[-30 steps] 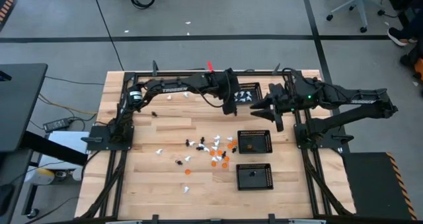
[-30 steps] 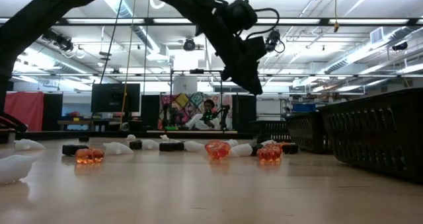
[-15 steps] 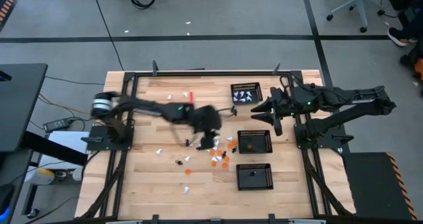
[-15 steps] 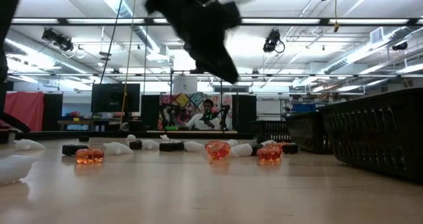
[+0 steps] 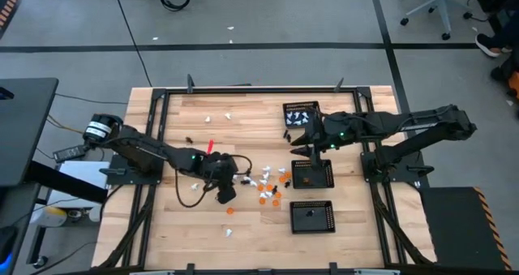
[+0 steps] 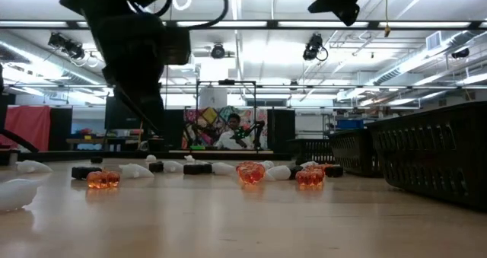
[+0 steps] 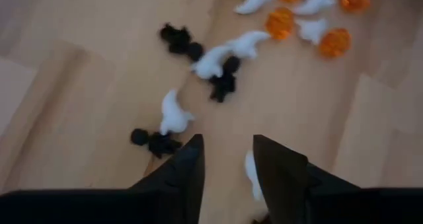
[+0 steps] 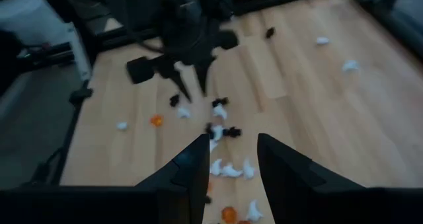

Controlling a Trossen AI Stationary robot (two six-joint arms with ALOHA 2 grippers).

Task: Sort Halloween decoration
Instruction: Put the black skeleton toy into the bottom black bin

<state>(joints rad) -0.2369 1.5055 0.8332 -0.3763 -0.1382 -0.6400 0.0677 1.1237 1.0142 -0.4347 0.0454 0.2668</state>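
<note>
Hovering low over the table (image 5: 178,125), the left gripper (image 5: 225,195) is seen parted and empty, the Halloween decoration (image 5: 268,182) scattered just right of it.

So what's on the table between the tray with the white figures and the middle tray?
A couple of small black figures, in the high view. The right gripper hangs above that gap between the white-figure tray and the middle tray.
</note>
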